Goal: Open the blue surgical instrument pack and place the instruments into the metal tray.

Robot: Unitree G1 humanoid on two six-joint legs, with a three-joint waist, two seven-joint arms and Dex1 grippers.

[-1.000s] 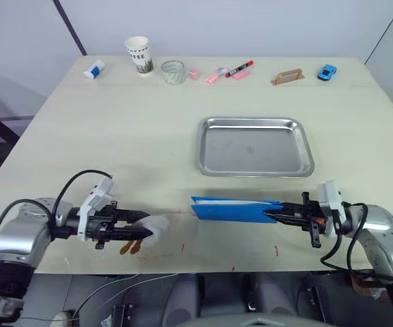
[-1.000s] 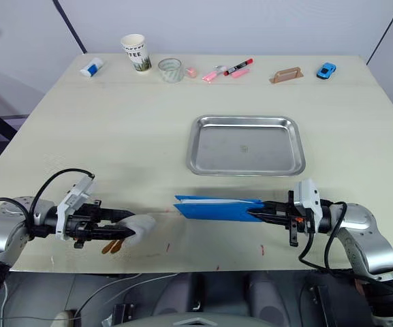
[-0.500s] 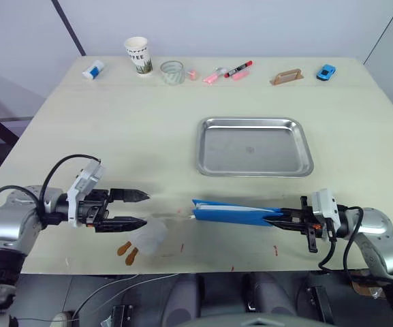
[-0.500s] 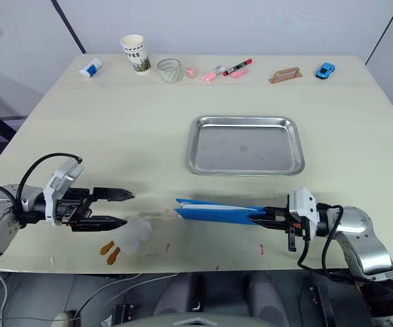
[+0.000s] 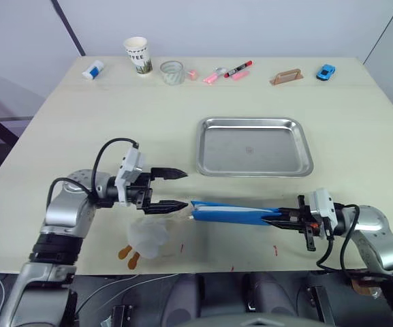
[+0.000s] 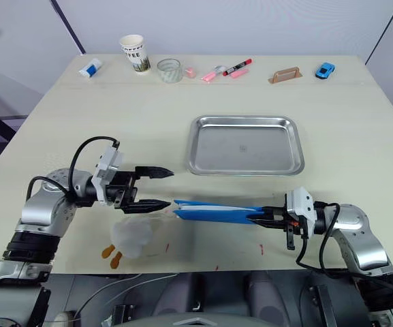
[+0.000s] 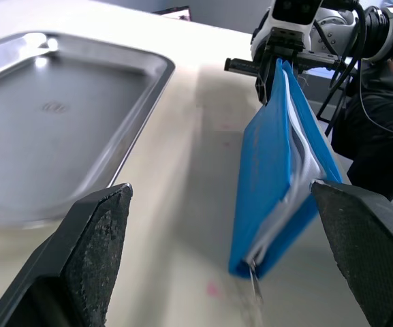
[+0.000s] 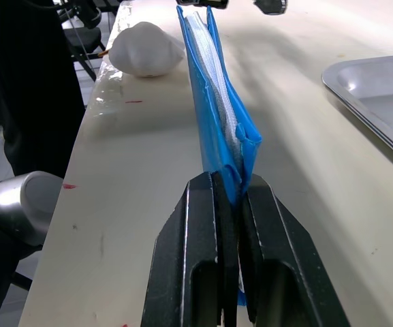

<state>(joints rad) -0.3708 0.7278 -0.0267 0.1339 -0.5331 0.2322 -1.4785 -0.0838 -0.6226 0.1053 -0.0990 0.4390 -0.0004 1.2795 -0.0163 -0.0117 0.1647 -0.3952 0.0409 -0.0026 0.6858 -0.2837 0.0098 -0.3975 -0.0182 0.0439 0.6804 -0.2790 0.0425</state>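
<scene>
Nearest to me, at the front edge of the pale table (image 5: pixel 114 109), a fluffy white plush (image 5: pixel 148 236) with orange feet lay on its own, touching neither of my grippers.

My right gripper (image 5: pixel 279 219) was low over the table on my right side, its two black fingers pinched tight on one end of the blue surgical instrument pack (image 5: pixel 233 212). The pack stood on its long edge rather than lying flat, stretched from my right fingers toward my left. In my right wrist view its whitish inner lining showed between the blue sides. I could not see the instruments.

My left gripper (image 5: pixel 178 189) was held wide apart and had hold of nothing. Its fingertips sat just beside the free end of the pack, one finger ahead of that end and one close to it; I could not tell whether either touched it.

Just beyond the pack lay the metal tray (image 5: pixel 255 146), shiny and shallow.

Along the far edge of the table stood a row of small things: a blue-and-white tube (image 5: pixel 94 69), a paper cup (image 5: pixel 139 54), a clear glass (image 5: pixel 172 71), pink and red markers (image 5: pixel 229 71), a brown block (image 5: pixel 287 76) and a blue toy car (image 5: pixel 326 71).
</scene>
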